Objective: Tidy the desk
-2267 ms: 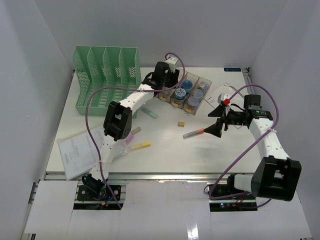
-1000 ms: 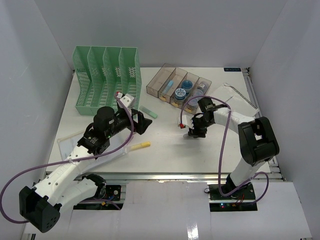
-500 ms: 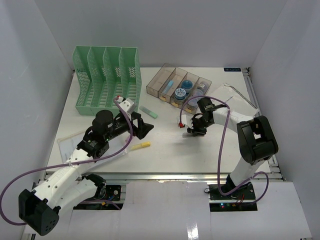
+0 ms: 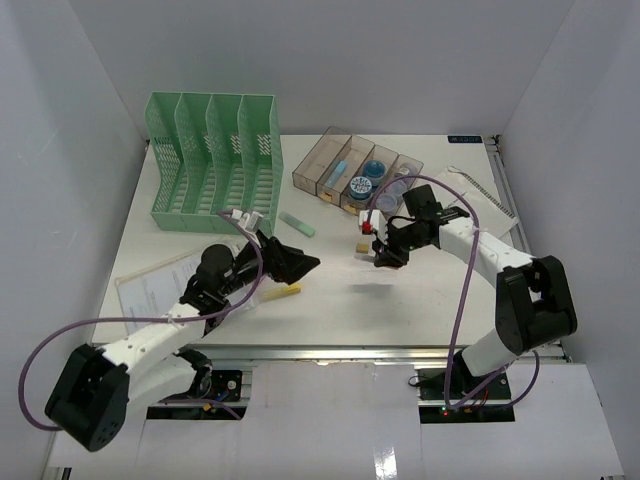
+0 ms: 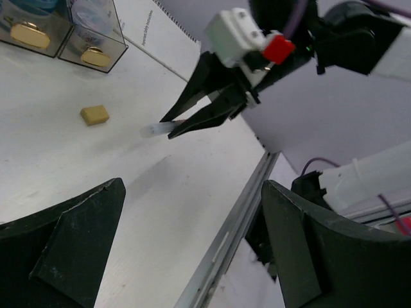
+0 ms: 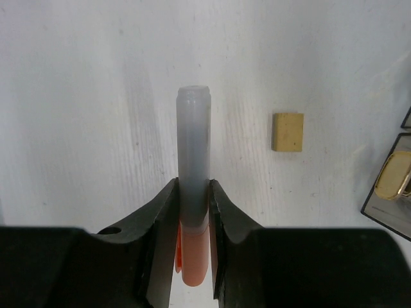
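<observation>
Over desk [image 4: 400,300]: gripped pen [image 6: 193,147] points leftward, probably.

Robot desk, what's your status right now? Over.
Left gripper open, empty. Right gripper shut on orange marker, held over the desk. Small tan block lies beside it, apart; nothing seen in the way.

The tabletop [image 4: 400,300] carries one green file rack [image 4: 212,160] with four slots and one clear tray [image 4: 318,165] with four compartments. Loose pieces: one tan block [image 4: 362,245], one yellow marker [image 4: 283,291] and one mint-green stick [image 4: 297,223]. Papers number two: one sleeved sheet [image 4: 150,290] and one spiral pad [image 4: 488,195].
</observation>
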Controlling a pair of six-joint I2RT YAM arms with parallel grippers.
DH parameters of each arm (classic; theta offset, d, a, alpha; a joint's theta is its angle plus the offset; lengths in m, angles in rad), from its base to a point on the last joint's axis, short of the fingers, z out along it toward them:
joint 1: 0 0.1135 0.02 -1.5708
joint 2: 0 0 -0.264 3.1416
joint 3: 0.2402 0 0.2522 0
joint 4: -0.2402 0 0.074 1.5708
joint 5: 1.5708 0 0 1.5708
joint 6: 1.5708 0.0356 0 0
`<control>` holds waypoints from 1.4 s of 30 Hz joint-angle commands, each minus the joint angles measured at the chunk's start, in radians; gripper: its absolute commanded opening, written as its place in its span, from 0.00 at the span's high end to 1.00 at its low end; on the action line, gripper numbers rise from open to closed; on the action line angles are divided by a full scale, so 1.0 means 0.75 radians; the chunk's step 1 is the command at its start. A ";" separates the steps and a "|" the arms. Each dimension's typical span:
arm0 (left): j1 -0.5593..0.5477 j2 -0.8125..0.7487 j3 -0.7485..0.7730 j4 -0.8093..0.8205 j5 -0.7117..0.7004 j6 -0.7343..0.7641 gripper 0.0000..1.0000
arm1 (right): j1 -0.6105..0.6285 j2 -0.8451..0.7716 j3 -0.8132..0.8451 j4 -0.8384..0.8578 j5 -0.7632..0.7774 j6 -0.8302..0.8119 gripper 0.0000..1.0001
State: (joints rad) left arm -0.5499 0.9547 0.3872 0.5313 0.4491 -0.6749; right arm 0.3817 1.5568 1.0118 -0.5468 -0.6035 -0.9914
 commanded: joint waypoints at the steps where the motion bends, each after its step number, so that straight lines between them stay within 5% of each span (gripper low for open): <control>1: -0.016 0.275 0.020 0.512 -0.090 -0.371 0.03 | -0.002 -0.159 0.058 -0.011 -0.227 0.254 0.90; 15: -0.238 0.924 0.374 0.862 -0.312 -0.388 0.10 | -0.108 -0.249 -0.052 0.425 -0.408 0.883 0.92; 24: -0.283 1.085 0.480 0.887 -0.329 -0.436 0.21 | -0.131 -0.327 -0.134 0.559 -0.431 0.968 0.91; 29: -0.287 1.092 0.509 0.865 -0.301 -0.431 0.45 | -0.131 -0.321 -0.142 0.570 -0.429 0.976 0.87; 38: -0.287 1.069 0.519 0.818 -0.252 -0.422 0.70 | -0.135 -0.309 -0.152 0.578 -0.419 0.977 0.82; 41: -0.287 1.054 0.517 0.789 -0.244 -0.404 0.75 | -0.136 -0.307 -0.153 0.578 -0.424 0.967 0.69; 42: -0.287 1.045 0.518 0.766 -0.244 -0.396 0.76 | -0.137 -0.309 -0.154 0.577 -0.427 0.960 0.58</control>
State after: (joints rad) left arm -0.7631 1.7911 0.7528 1.1403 0.2476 -0.9925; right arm 0.2825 1.3304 0.9009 -0.1525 -0.8937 -0.2641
